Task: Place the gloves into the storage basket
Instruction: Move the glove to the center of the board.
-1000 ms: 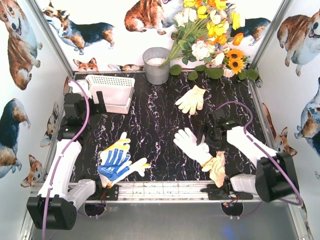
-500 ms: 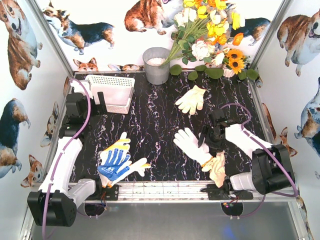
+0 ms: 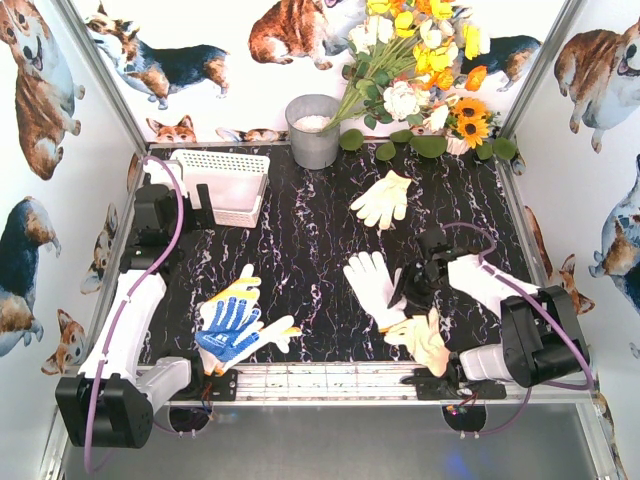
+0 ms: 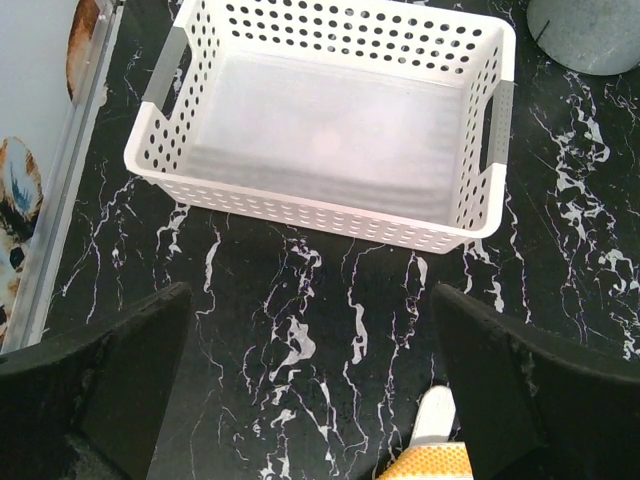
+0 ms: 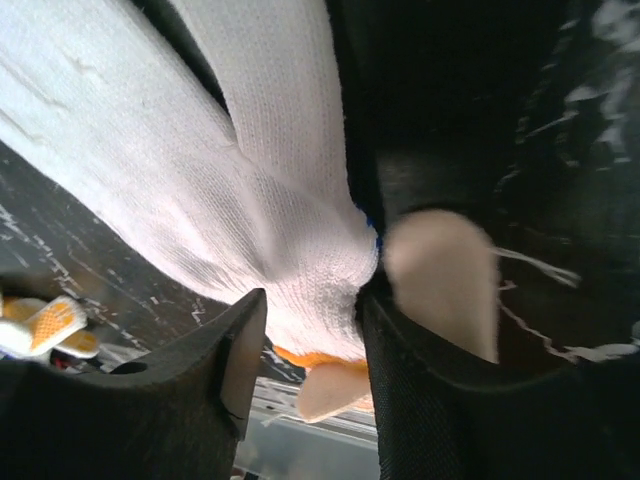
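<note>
Now the right gripper (image 3: pixel 403 298) pinches the white glove (image 3: pixel 370 280) near its cuff, with the knit bunched between both fingers (image 5: pixel 235 350). The glove's long axis runs away from the arms, its fingertips pointing far-left. The basket (image 3: pixel 222 160) sits well apart in the far-left corner, just ahead of the left gripper (image 4: pixel 310 330), whose fingers are spread wide and empty.

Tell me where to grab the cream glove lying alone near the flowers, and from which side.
Pinch the cream glove across its palm, coming straight down from above. It lies flat and spread on the table, fingers fanned toward the near-left and cuff toward the flowers, so no edge stands up for a sideways approach. The palm probably bunches most easily.
</note>
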